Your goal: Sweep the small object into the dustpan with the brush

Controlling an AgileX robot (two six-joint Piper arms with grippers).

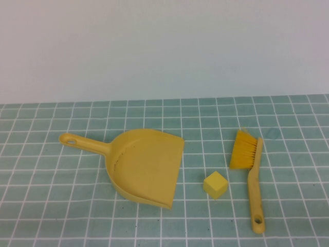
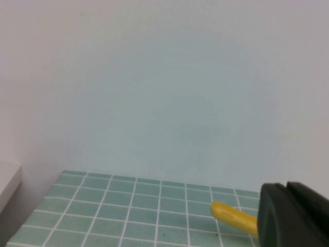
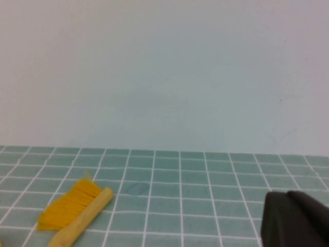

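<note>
**Waiting to sweep: tools laid out, both arms back**

Counter (image 1: 46, 206) carries one dustpan (image 1: 146, 167), mouth turned toward the cube, ready to receive. One brush (image 1: 249, 170) lies beyond the cube from the dustpan, bristles inward. One small object (image 1: 215, 184) sits between them, near the dustpan's lip. Left gripper (image 2: 288, 218) and right gripper (image 3: 293, 218) hang near the counter's edge, jaws closed, empty.

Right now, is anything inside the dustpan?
No. The dustpan scoop shows bare; the small cube lies outside it, beside the brush. Nothing covers the scoop; its underside is hidden.
</note>
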